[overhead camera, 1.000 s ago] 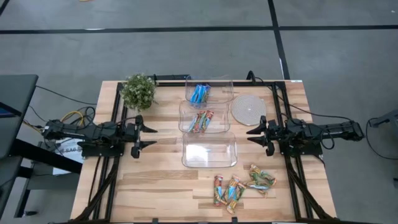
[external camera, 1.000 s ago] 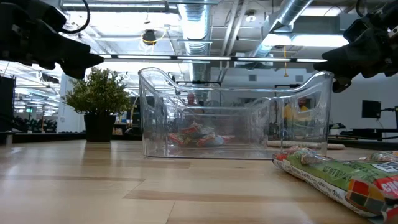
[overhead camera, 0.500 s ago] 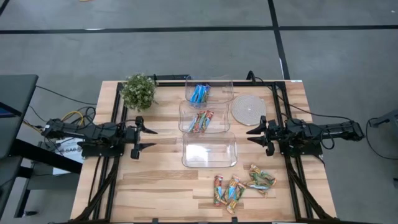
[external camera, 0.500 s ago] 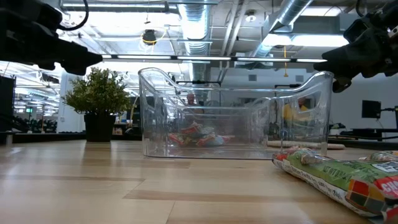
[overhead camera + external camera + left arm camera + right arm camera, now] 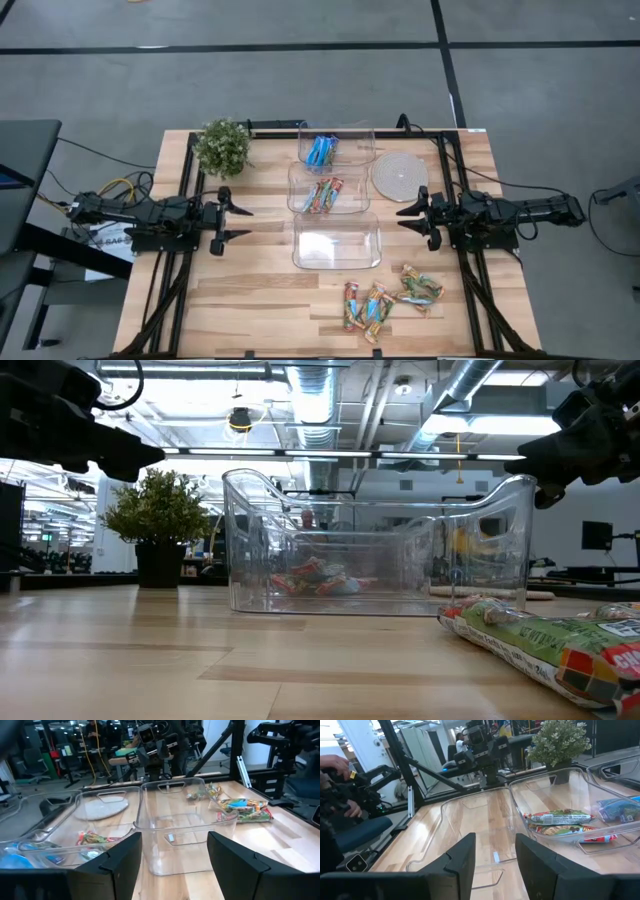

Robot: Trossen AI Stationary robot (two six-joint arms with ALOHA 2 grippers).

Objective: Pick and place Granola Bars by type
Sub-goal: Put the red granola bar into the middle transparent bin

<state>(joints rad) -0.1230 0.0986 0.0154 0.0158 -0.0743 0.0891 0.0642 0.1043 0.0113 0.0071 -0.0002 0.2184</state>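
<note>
Several granola bars (image 5: 385, 298) in tan-orange and light-blue wrappers lie loose on the table's near right part, also in the left wrist view (image 5: 235, 806) and the low view (image 5: 545, 640). Red-green-orange bars (image 5: 323, 195) lie in the middle clear tub (image 5: 560, 826). Bright blue bars (image 5: 321, 150) lie in the far tub. The near tub (image 5: 336, 241) holds nothing. My left gripper (image 5: 234, 221) hovers open to the left of the tubs. My right gripper (image 5: 408, 213) hovers open to their right.
A small potted plant (image 5: 222, 146) stands at the far left. A round woven coaster (image 5: 398, 176) lies right of the tubs. Bare wood stretches along the near left of the table (image 5: 240, 300). A person's hands (image 5: 337, 785) show beyond the table in the right wrist view.
</note>
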